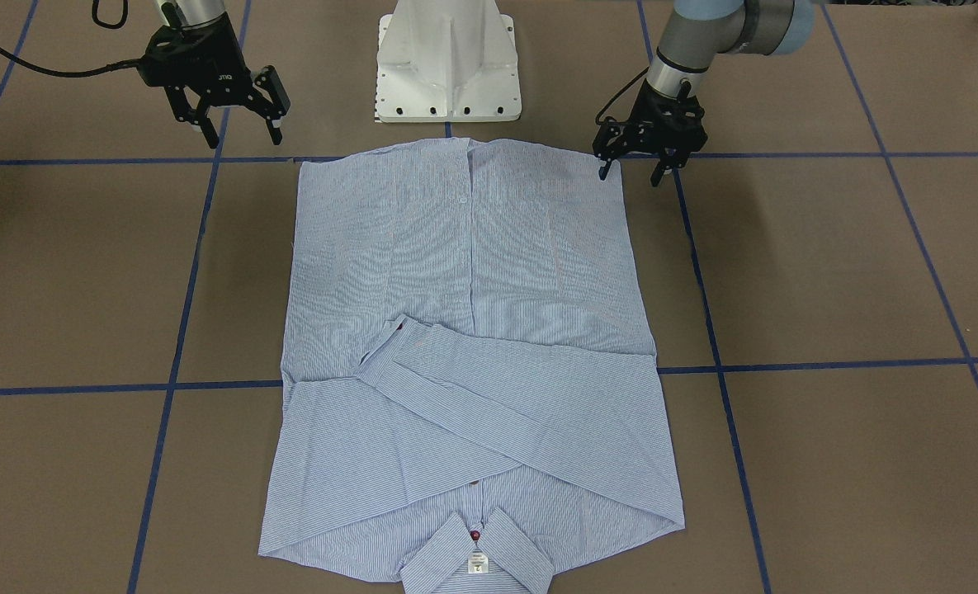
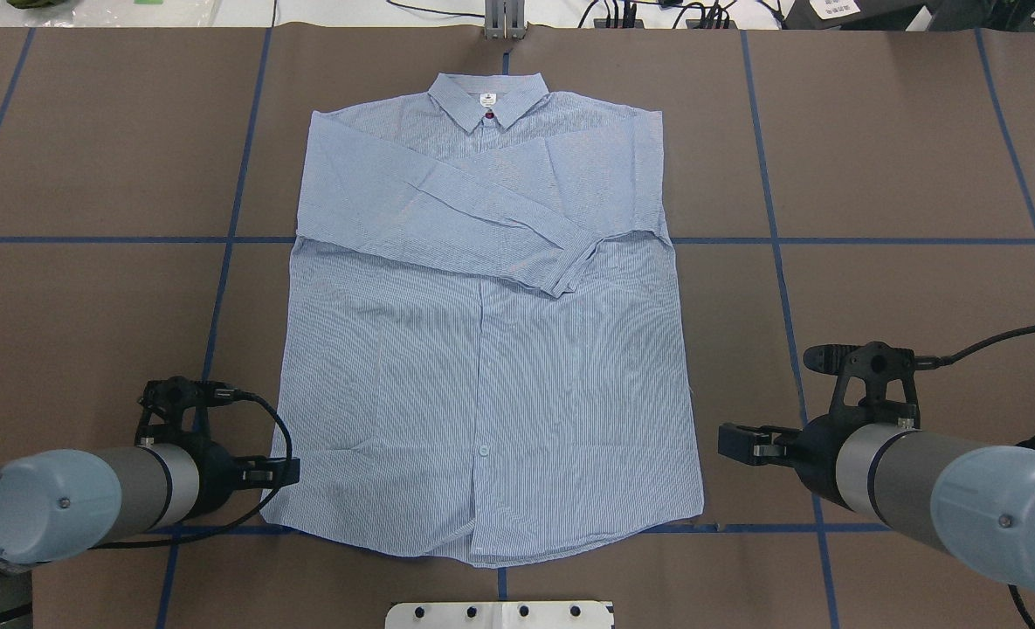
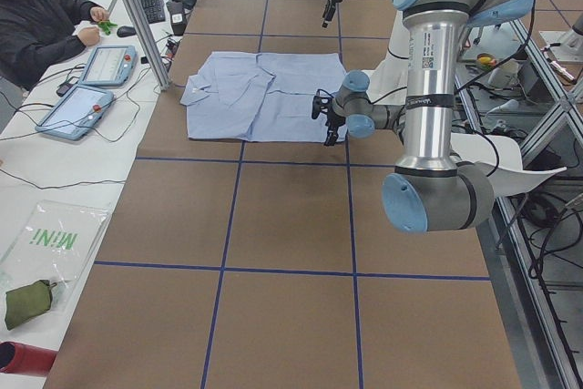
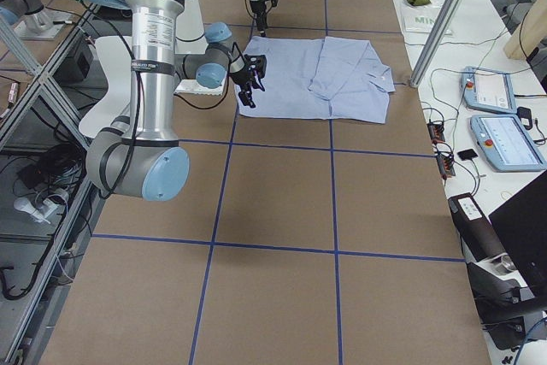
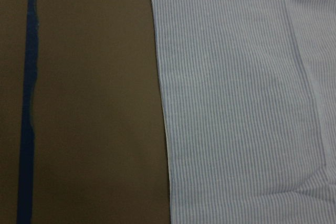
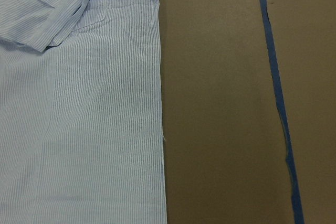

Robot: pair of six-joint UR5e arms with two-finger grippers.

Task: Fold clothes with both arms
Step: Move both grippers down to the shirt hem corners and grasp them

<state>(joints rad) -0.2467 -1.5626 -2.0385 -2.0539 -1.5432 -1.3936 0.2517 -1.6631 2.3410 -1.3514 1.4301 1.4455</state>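
Shirt [image 2: 482,376] lay flat, front up, at the middle of the brown table [image 2: 875,175]. Its long axis ran straight away from the robot, with the hem nearest the white pedestal base [image 1: 447,66] and the collar [image 2: 456,94] pointing to the far edge. We noted both sleeves folded across the chest, giving a near-rectangular outline. The fabric was thin, light blue, finely white-striped and lightly creased. A dark red button [image 2: 488,114] and a small white label [image 2: 487,99] sat at the neck. Blue tape lines [image 2: 831,240] gridded the matt surface. Left gripper [image 1: 630,175] hung at one hem corner, jaws spread and empty; we could not tell whether it touched the cloth. Right gripper [image 1: 241,136] stood clear of the opposite corner, likewise spread and empty.
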